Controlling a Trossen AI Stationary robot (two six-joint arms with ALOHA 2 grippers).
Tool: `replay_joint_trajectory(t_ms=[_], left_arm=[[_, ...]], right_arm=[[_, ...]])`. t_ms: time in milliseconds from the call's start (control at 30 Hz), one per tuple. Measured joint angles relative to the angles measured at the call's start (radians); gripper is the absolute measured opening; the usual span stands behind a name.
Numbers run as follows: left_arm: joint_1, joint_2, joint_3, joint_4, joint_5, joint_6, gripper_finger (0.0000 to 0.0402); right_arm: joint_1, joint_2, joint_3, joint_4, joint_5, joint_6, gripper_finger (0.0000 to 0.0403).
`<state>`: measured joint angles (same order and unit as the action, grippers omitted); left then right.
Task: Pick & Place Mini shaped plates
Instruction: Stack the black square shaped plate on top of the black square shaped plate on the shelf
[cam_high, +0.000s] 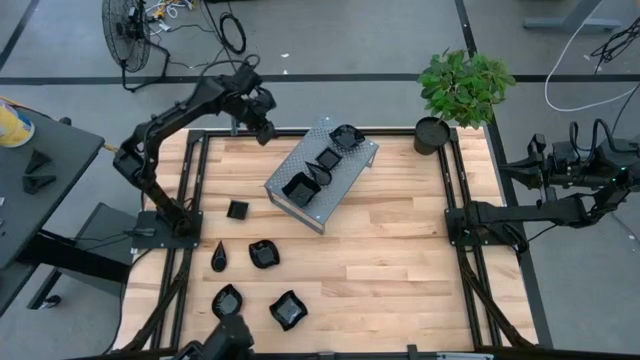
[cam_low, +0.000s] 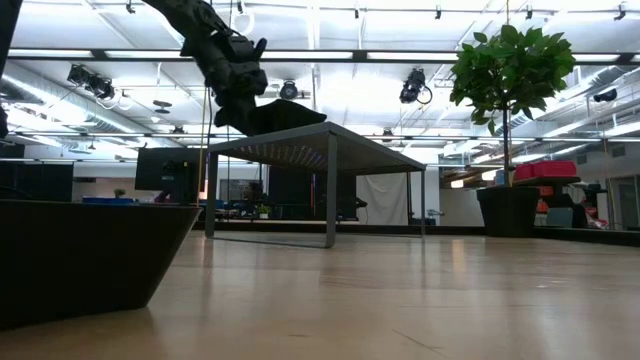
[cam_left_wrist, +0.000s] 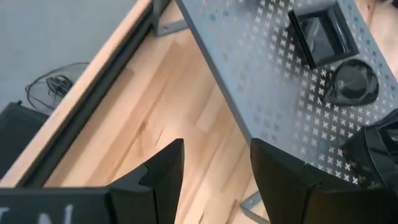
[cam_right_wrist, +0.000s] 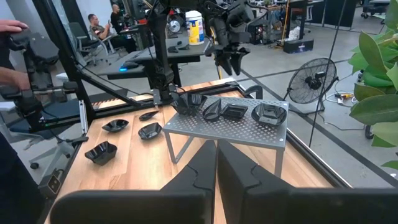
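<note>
Nearest, a mini plate (cam_low: 80, 255) on the worktop (cam_high: 380, 260), others on the grey rack (cam_high: 345, 170); left gripper (cam_high: 268, 130) empty, fingers apart, above the rack's edge; right gripper (cam_right_wrist: 216, 163) closed, parked aside; best lowered squarely over one rim.

Grey floor (cam_high: 350, 30), standing fan (cam_high: 128, 30)

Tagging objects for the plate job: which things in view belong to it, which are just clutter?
Job:
- mini plates on the rack
- mini plates on the table
- perforated grey rack
- left gripper, open and empty, at the rack's far-left end

Lying about:
- potted plant
- floor fan
- right gripper, shut, parked off the table's right side
</note>
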<state>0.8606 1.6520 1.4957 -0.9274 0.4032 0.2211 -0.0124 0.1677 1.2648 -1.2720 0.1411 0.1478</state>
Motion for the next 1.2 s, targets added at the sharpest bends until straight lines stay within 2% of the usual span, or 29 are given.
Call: replay_joint_trajectory(t_ms=[67, 333, 633, 1000, 1200], left_arm=[[-0.001, -0.010, -0.034, 0.015, -0.001, 0.000, 0.0190], [-0.001, -0.132, -0.319, 0.107, -0.025, -0.026, 0.0190], [-0.001, -0.259, -0.490, 0.101, -0.092, -0.035, 0.0190], [-0.003, -0.421, -0.700, 0.052, -0.145, -0.325, 0.0190], [-0.036, -0.443, -0.765, -0.035, -0.269, -0.437, 0.0190]], right_arm=[[0.000, 0.000, 0.000, 0.000, 0.000, 0.000, 0.0020], [0.000, 0.000, 0.000, 0.000, 0.000, 0.000, 0.0020], [0.000, 0.000, 0.000, 0.000, 0.000, 0.000, 0.0020], [0.000, 0.000, 0.000, 0.000, 0.000, 0.000, 0.0020], [0.000, 0.000, 0.000, 0.000, 0.000, 0.000, 0.0020]])
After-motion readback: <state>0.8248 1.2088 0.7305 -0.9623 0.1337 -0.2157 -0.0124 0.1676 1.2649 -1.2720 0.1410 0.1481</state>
